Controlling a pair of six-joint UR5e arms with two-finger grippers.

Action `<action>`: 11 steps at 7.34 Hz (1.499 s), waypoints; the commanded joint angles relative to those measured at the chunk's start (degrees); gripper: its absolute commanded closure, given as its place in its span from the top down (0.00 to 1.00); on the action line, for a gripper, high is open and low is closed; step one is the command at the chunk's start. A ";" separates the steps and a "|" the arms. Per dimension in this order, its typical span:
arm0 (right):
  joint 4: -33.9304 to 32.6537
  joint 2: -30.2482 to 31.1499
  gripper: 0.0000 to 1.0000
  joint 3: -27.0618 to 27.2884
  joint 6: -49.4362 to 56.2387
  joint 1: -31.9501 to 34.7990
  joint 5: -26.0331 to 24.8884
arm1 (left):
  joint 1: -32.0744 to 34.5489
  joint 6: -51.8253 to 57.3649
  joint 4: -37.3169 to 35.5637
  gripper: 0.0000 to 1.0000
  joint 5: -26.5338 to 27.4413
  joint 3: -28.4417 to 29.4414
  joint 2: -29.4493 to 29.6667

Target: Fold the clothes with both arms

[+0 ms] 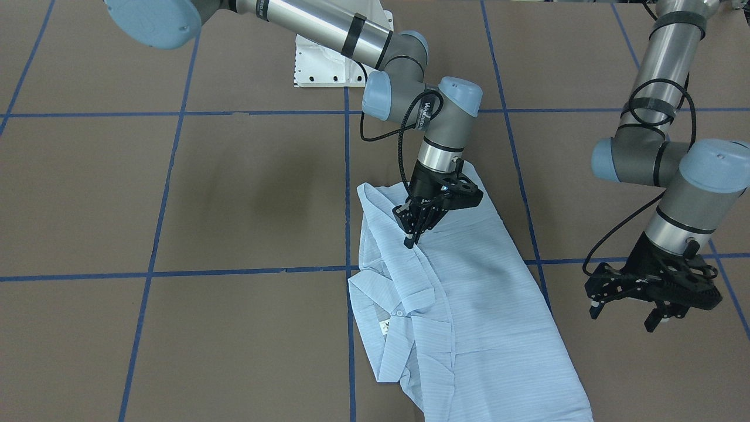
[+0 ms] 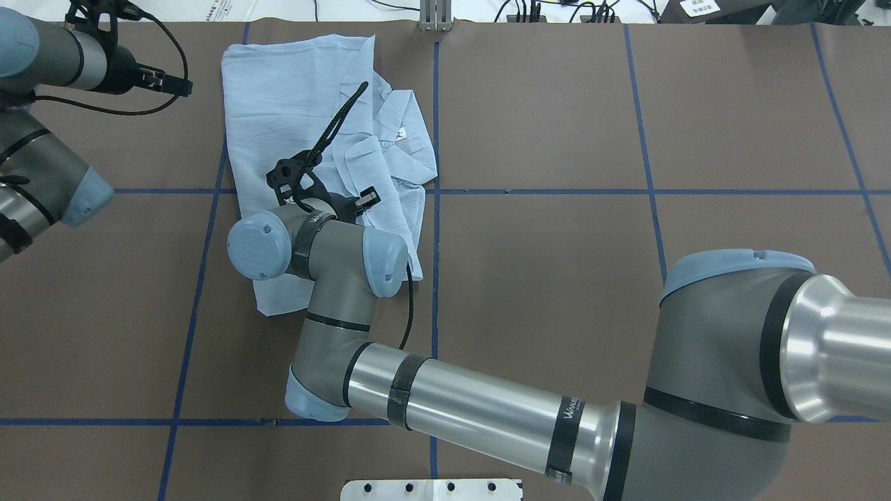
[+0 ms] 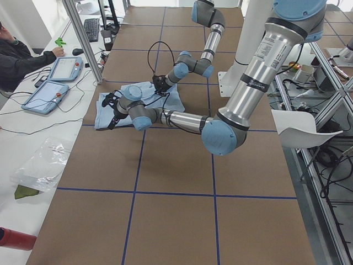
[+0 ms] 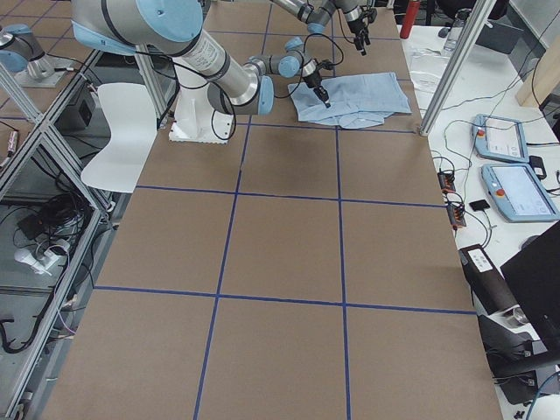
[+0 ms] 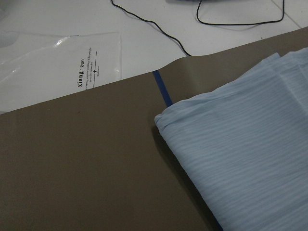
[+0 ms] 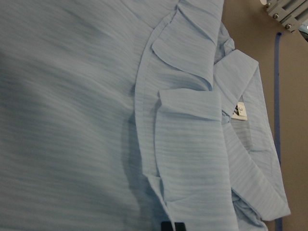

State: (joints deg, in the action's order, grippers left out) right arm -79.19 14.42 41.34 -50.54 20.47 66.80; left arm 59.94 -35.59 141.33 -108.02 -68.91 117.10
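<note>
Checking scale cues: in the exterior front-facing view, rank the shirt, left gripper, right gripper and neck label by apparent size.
1. shirt
2. left gripper, which may simply be nearer the camera, so its rank over the next is unsure
3. right gripper
4. neck label

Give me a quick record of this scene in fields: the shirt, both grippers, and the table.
shirt: light blue, finely striped, lying partly folded on the table, with the collar showing
right gripper: down on the shirt, fingers closed, seemingly pinching the fabric
left gripper: open, held over bare table beside the shirt, holding nothing
table: brown surface crossed by blue tape lines
</note>
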 commanded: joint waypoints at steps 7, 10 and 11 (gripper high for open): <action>-2.55 15.87 0.18 21.47 1.05 2.82 0.62 | -0.09 -0.26 0.00 1.00 0.00 -1.58 -1.17; -2.29 18.71 0.70 24.23 0.35 4.83 1.49 | -0.09 -0.35 0.00 1.00 0.00 -1.58 -1.17; -2.20 18.97 0.74 24.23 -0.52 6.14 3.50 | -0.09 -0.35 0.00 1.00 0.00 -1.58 -1.17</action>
State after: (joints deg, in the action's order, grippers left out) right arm -81.50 32.94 65.29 -50.28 25.12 68.53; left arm 59.86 -35.94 141.33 -108.02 -70.48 115.93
